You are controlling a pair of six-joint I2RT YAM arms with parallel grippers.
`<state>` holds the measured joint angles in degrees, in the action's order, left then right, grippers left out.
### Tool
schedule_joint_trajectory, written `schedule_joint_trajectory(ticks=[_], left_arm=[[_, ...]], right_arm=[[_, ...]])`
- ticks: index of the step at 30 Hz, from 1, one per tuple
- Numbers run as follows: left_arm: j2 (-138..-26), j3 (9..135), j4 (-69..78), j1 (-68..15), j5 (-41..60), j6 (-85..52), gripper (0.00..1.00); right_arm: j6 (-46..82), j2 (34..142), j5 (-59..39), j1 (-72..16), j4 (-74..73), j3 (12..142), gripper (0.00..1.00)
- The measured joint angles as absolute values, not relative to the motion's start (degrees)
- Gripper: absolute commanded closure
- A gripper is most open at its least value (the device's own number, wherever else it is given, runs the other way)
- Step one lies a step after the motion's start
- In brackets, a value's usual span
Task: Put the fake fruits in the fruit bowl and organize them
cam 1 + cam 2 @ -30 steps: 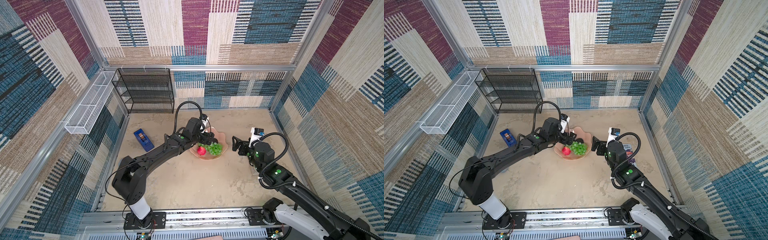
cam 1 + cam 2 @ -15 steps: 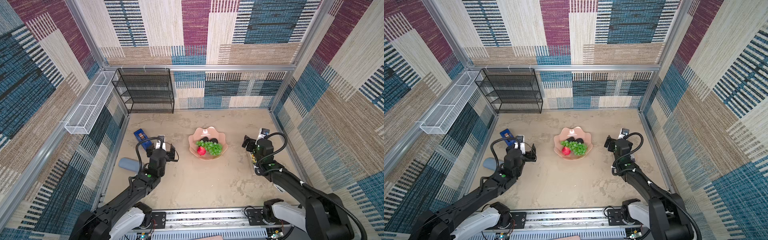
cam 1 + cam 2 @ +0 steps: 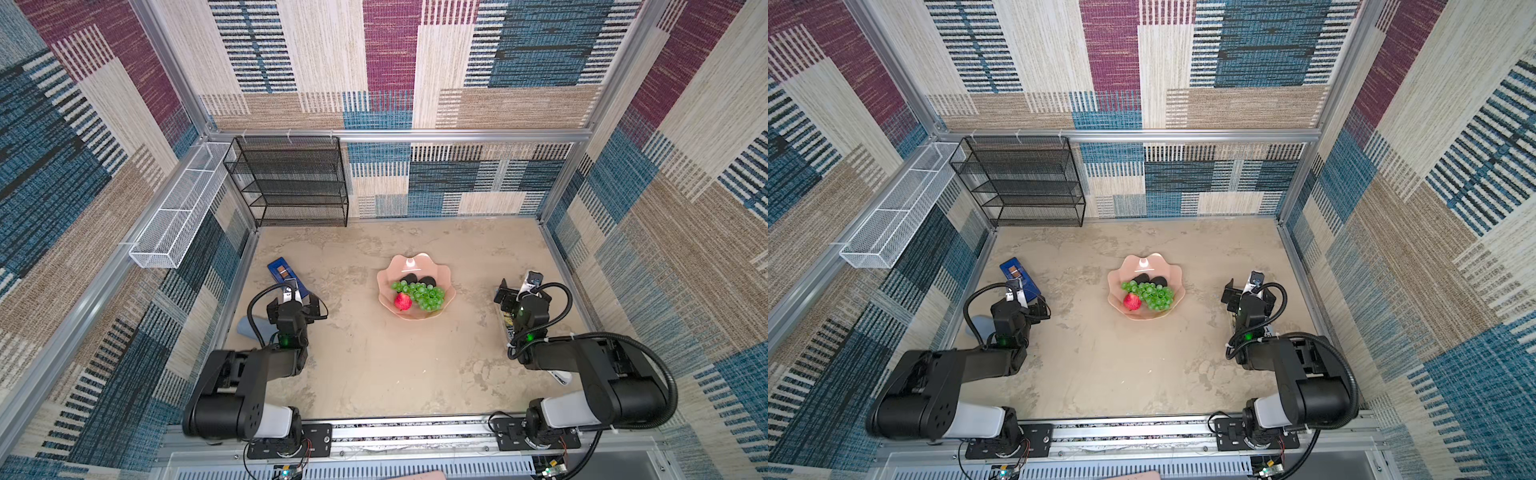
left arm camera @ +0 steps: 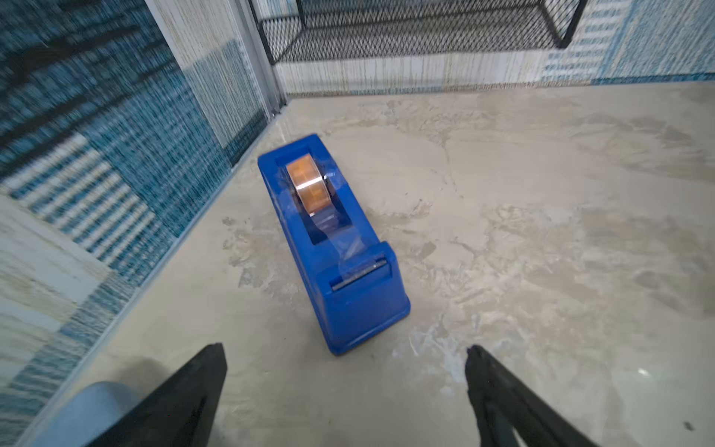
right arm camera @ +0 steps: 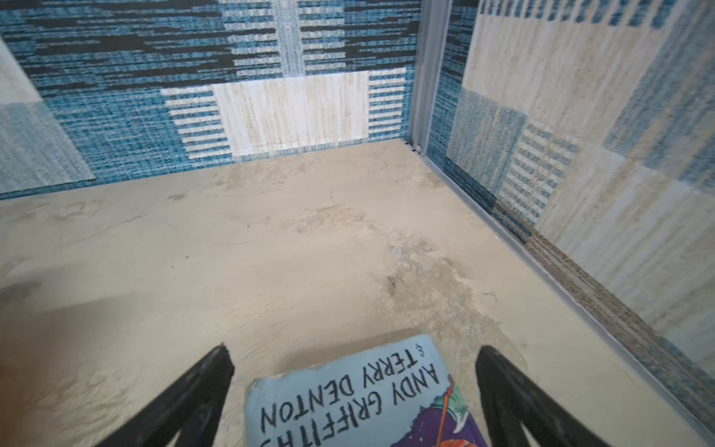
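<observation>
Midway across the beige table point(image 3: 374, 374), between the two arms folded close to their bases, sits the pink scalloped fruit bowl point(image 3: 430, 266), and all the fake fruits lie inside it. Its glossy shell looks rigid and likely to slide if nudged, so the rim would be the place to steady it. The green grape bunch point(image 3: 422, 293) stretches across the bowl's middle. It is probably light and floppy, best lifted by a pinch across its thick centre. Two dark avocados point(image 3: 410, 278) lie behind the bunch and touch it. The red apple point(image 3: 402, 301) rests against the bunch's end on the left arm's side. All three look smooth and round, so a hold across the widest part would suit them. Nothing seems left to place.

The left gripper point(image 4: 345, 346) hovers low, jaws spread wide and empty, facing the blue tape dispenser point(image 4: 336, 251). The right gripper point(image 5: 354, 347), equally wide and empty, hangs over the corner of a paperback book point(image 5: 348, 402).
</observation>
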<state>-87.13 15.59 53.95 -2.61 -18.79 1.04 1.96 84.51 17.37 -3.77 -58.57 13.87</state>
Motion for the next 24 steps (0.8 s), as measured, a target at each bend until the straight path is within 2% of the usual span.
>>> schedule_joint_trajectory(ticks=[2, 5, 9, 24], left_arm=[[-87.1, 16.7, 49.5, -2.0, -16.1, 0.7, 0.0], [-87.4, 20.1, 51.9, -0.3, -14.7, -0.4, 0.0], [-87.4, 21.4, 50.6, 0.3, -13.2, -1.5, 0.0], [-88.1, 23.4, 47.1, 0.3, -11.4, -1.5, 0.0]], right_arm=[[0.4, 85.0, 13.4, -3.4, -61.9, 12.4, 0.0], [-1.2, 86.7, 9.8, -3.0, -70.4, 9.2, 0.0], [-2.7, 88.0, 6.4, -2.9, -74.4, 8.6, 0.0], [-3.1, 88.0, 5.1, -2.9, -76.6, 9.3, 0.0]])
